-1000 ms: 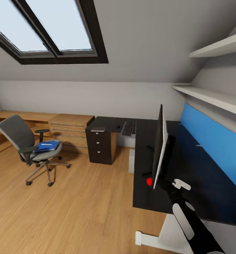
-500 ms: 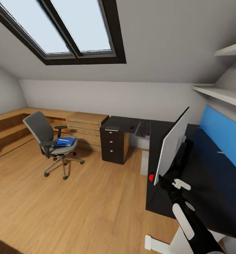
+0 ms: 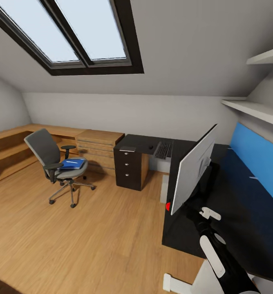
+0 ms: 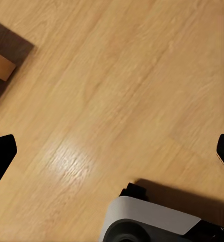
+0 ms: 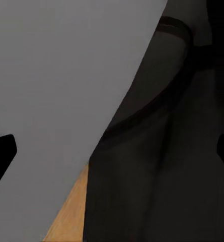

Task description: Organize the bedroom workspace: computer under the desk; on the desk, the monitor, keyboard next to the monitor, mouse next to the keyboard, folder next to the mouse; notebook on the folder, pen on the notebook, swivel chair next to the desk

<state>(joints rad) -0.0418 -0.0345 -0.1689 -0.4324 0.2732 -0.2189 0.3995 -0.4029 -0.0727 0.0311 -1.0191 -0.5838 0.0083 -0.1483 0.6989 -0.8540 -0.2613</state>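
Wide flat-screen monitor (image 3: 193, 171) with a red dot at its lower corner: right of centre in the head view, on the glossy black surface (image 3: 234, 212) with the bright blue back panel. Tilted rather than upright, pale face turned toward the camera. Probably tilted because the black-and-white right arm (image 3: 213, 249) reaches up from the lower right to its lower corner, as if to set it square.

Right end effector (image 5: 112, 151) spread wide, fingertips at opposite edges of its wrist view. Grey panel and curved stand close ahead between them, contact not clear. Left end effector (image 4: 112, 151) equally wide, holding nothing, over bare light wood floor (image 4: 117, 75), likely parked out of the way.

Further off, at centre, on the black cabinet desk (image 3: 130, 163): slim dark keyboard (image 3: 164, 150) and small black mouse (image 3: 151, 147) just beside it, both not yet moved. At centre left, grey swivel chair (image 3: 50, 159) well apart from the surface, bright blue folder (image 3: 73, 164) on its seat.

Count: one monitor, one keyboard, one mouse, one folder, one chair, two end effectors.
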